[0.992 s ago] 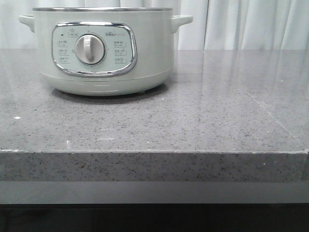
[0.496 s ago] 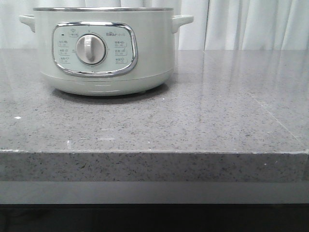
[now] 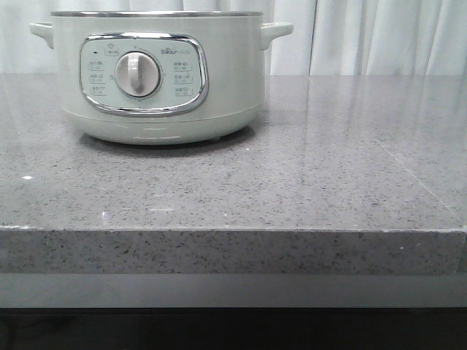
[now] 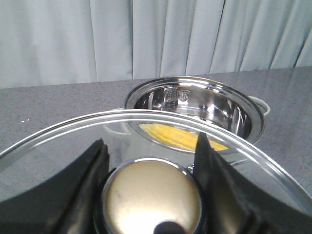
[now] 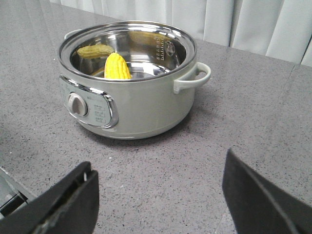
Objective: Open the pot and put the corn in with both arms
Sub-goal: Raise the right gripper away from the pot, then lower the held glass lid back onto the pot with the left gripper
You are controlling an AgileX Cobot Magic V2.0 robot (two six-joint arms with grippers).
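Speckled grey stone countertop (image 3: 306, 182), wide and flat, white curtains (image 3: 379, 36) behind. Large round pale grey-green electric pot (image 3: 157, 80) sits toward the robot's left on the counter, chrome-framed panel with a white dial (image 3: 136, 74) facing front. Lid is off: the right wrist view shows the shiny steel inner bowl (image 5: 146, 46) open.

Round glass lid with a metal rim (image 4: 146, 119) is held up near the pot by the left gripper (image 4: 151, 156); its black fingers (image 4: 97, 161) are clamped on either side of the brushed gold lid knob (image 4: 151, 200). Right gripper (image 5: 156, 195) hangs empty, fingers spread wide, well apart from the pot.

Bright yellow corn cob (image 5: 117, 67) already lies inside the bowl, resting against the inner wall; a dull reflection shows beside it.

Judgement: both parts look done, so what remains is only retreat or setting the lid down. Keep the lid level, keep the clamp firm on the knob since glass is slippery and heavy, and lower it onto bare counter clear of the pot rim and handle (image 5: 195, 78).
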